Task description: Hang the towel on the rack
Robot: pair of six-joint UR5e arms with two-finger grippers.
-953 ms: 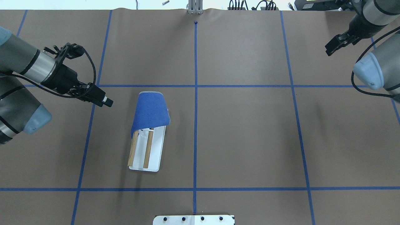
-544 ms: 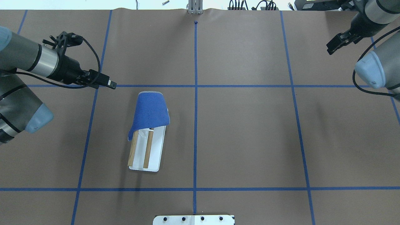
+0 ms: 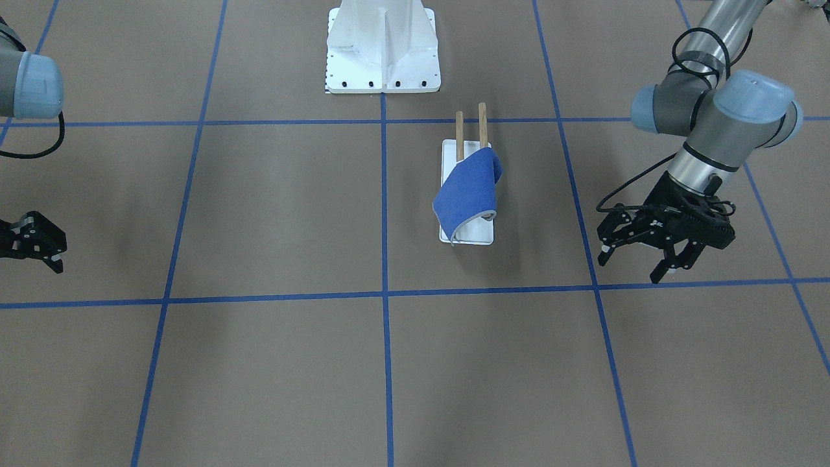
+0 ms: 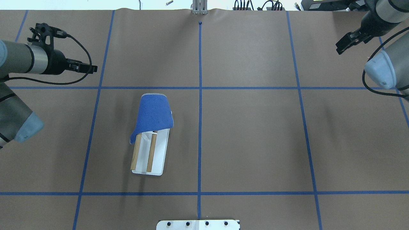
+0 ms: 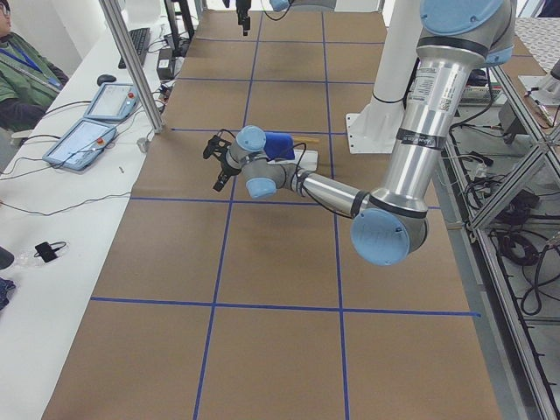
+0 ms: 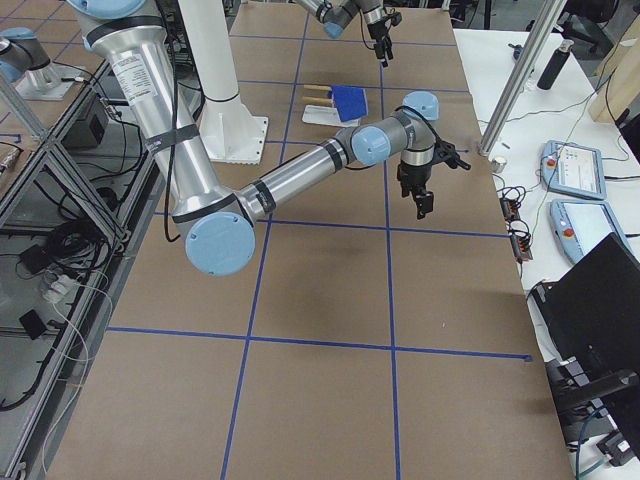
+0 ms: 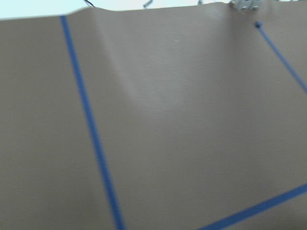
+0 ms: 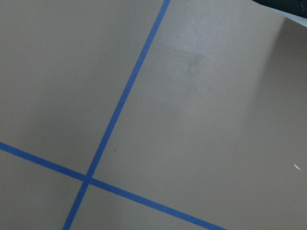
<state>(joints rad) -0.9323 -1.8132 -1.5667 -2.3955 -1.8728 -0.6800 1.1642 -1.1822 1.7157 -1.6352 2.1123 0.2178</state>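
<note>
Blue towel [image 4: 154,111] draped over far end of the rack [image 4: 161,156].
Front view, unlike overhead, shows both jaws spread: left gripper [image 3: 629,269] three o'clock, right gripper [image 3: 39,253] nine. Brown taped table [image 4: 255,143].

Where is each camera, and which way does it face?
Front-facing: across the table, facing the robot's pedestal; towel on rack, left gripper at view's right, right gripper at left.
Overhead: behind the robot, looking forward and down; both grippers near its side edges.
Exterior left: table's left end, looking along it; left arm near.
Exterior right: opposite end; right arm near.
Left wrist: at table and blue tape; no gripper shows.
Right wrist: likewise, crossing tape lines.
Shared: all four fixed views show the towel.
</note>
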